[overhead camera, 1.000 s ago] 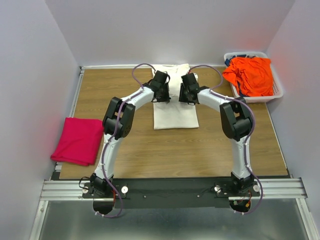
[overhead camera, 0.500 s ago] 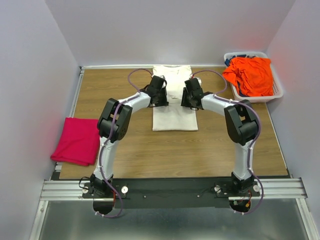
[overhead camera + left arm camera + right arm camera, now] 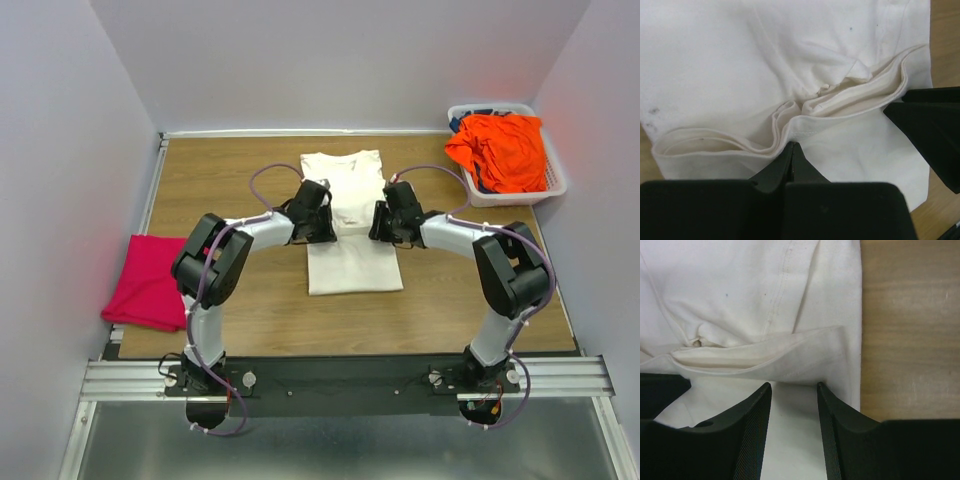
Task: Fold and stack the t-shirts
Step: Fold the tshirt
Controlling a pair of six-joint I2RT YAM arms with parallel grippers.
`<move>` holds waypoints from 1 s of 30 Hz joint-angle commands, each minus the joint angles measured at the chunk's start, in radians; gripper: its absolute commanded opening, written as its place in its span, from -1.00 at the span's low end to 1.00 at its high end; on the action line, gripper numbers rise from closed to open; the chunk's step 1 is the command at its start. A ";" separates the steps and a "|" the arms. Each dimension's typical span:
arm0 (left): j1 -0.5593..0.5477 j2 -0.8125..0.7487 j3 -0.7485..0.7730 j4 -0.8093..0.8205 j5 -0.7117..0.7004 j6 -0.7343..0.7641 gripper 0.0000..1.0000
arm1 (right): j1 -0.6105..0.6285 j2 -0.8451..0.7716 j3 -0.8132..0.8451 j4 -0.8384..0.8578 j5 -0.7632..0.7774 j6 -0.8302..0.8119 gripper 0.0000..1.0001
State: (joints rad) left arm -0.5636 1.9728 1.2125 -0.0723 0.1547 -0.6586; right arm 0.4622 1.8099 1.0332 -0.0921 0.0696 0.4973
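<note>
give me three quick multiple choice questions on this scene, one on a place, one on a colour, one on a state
1. Where is the orange t-shirt?
A) in the white basket
B) folded at the left edge
C) on the floor

2. Which t-shirt lies in the middle of the table?
A) the pink one
B) the cream-white t-shirt
C) a blue one

3. How does the right gripper stand?
A) shut tight
B) open
C) out of view

Key:
1 A, it is heaped in the basket at the far right.
2 B, pale cloth lies there.
3 B, the right wrist view shows a gap between its fingers.
</note>
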 commanded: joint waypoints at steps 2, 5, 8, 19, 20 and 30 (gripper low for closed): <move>-0.056 -0.071 -0.151 -0.046 0.006 -0.029 -1.00 | 0.049 -0.063 -0.166 -0.064 -0.036 0.044 -0.02; -0.114 -0.176 -0.278 -0.037 0.003 -0.056 -1.00 | 0.099 -0.226 -0.298 -0.064 -0.063 0.086 -0.01; -0.119 -0.238 -0.326 -0.024 -0.006 -0.065 -1.00 | 0.110 -0.291 -0.343 -0.066 -0.086 0.113 -0.01; -0.067 -0.203 -0.235 -0.063 -0.043 0.013 -1.00 | 0.112 -0.276 -0.285 -0.080 -0.001 0.132 -0.01; -0.059 -0.207 -0.232 -0.064 -0.046 0.016 -1.00 | 0.112 -0.277 -0.279 -0.081 0.009 0.133 -0.01; -0.007 -0.189 -0.171 -0.077 -0.027 0.073 -0.99 | 0.084 -0.284 -0.216 -0.092 0.071 0.145 -0.01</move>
State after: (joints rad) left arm -0.5800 1.7748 1.0077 -0.1230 0.1478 -0.6334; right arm 0.5560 1.5223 0.7849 -0.1570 0.0814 0.6285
